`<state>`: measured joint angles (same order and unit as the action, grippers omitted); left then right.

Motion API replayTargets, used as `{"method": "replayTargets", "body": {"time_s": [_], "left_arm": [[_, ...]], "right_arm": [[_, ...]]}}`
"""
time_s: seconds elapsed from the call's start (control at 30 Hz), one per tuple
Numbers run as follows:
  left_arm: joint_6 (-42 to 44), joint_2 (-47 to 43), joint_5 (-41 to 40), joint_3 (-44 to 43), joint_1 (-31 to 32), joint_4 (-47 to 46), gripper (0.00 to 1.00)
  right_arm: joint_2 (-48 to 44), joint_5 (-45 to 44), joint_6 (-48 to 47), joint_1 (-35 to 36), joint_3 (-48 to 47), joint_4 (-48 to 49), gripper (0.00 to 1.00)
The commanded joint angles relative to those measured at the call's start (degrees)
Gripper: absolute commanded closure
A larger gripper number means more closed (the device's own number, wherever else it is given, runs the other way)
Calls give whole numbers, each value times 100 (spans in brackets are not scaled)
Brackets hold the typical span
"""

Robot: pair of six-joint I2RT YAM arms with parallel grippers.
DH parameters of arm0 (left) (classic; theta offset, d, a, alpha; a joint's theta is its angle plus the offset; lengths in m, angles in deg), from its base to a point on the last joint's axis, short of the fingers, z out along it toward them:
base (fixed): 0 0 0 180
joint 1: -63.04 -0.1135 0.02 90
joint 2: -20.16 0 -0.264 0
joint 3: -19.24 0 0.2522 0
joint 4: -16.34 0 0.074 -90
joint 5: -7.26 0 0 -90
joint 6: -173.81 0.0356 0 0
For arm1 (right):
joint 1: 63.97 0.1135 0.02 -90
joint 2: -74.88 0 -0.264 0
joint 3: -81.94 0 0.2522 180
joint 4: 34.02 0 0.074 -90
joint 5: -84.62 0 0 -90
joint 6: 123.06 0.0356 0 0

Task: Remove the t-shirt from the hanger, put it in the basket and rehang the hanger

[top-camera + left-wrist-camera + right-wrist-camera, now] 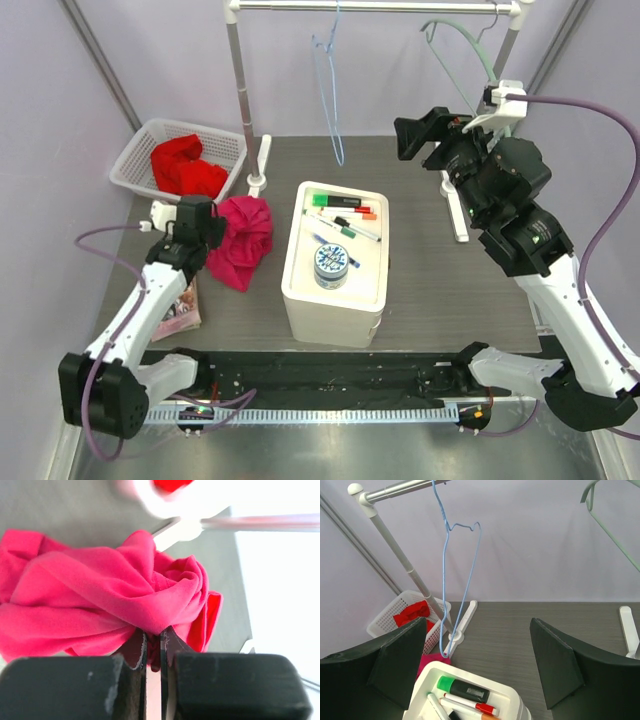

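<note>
Firstly, t-shirt (243, 240): pink, crumpled on the table (440, 280), off the blue hanger (331, 100). I judged it light, limp, best taken by a bunched fold. Left end effector (153, 641) pinched one such fold; right end effector (479, 630) stood wide, empty.

- The dark grey table (440, 290) carried everything.
- A white mesh basket (128, 158) sat in its far left corner.
- A crumpled pink t-shirt (245, 240) lay left of a white tub (330, 310) at the middle.
- A booklet (180, 310) lay near the left edge.
- The rack's white feet (258, 180) stood at the back.
</note>
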<state>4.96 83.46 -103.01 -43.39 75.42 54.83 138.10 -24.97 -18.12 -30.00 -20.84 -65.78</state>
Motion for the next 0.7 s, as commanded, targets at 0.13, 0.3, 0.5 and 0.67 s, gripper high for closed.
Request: {"method": "replayTargets", "body": {"time_s": [0.13,0.3,0.5,0.67], "left_arm": [[1905,-293,-1074,-1116,-16,-1013,100],[2646,-258,-1242,-1573,-8,-1980,100],[3428,339,-1067,-2776,-51,-2447,100],[3719,1164,-181,-4138,-463,-2736,100]], "right_arm": [[-170,-79,-44,12,33,314,11],[-222,-124,-123,12,-2,297,11],[-223,-150,-158,12,-11,306,11],[-196,-159,-228,12,-20,306,11]]}}
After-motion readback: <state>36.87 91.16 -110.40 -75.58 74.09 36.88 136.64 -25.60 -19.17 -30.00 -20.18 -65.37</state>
